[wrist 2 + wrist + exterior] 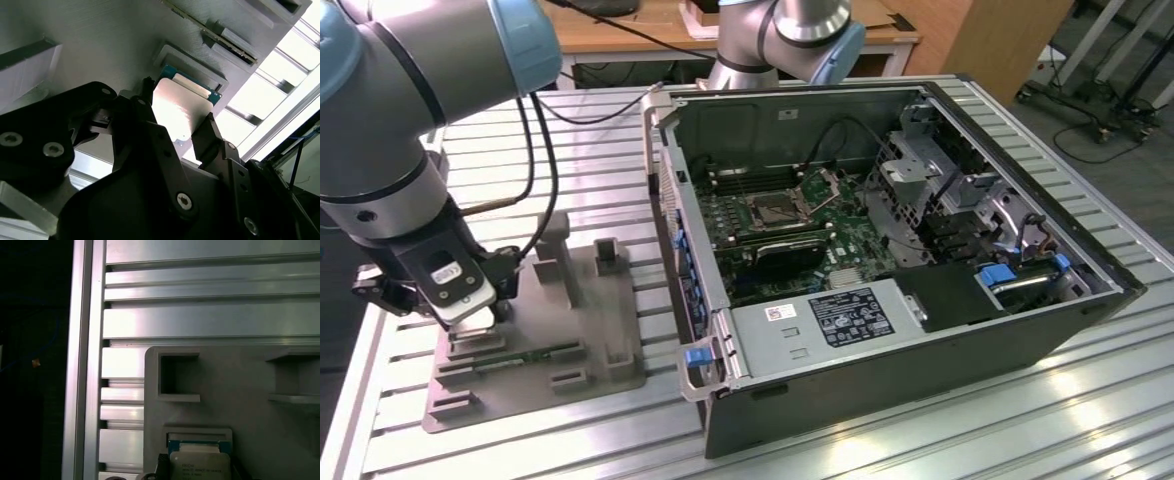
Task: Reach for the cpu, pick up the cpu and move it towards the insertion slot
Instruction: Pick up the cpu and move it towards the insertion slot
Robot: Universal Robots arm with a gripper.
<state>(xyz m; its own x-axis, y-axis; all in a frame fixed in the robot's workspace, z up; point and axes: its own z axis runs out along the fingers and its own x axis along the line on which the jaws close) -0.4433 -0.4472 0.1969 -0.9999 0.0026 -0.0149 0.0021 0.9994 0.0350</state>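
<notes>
**Gripper closed on the chip at the tray**

The black two-fingered gripper (178, 102) is down over the moulded grey plastic tray (587, 330), which stands on the ribbed aluminium table (961, 440). The cpu (182, 115), a thin flat square chip with a pale silver-grey metal top and a blue-green edge, lies directly between the fingers (147, 122). They meet two opposite edges of the chip, so the grip is closed on it.

In the first wrist view the cpu (200, 467) sits at the tray's raised square recess, close to the tray surface.

The insertion slot (775, 208), a square metal-framed socket with a dark centre, sits on the green motherboard (847, 262) inside the open dark computer case (894, 370). It lies well apart from the gripper, towards the exterior view's right.
</notes>
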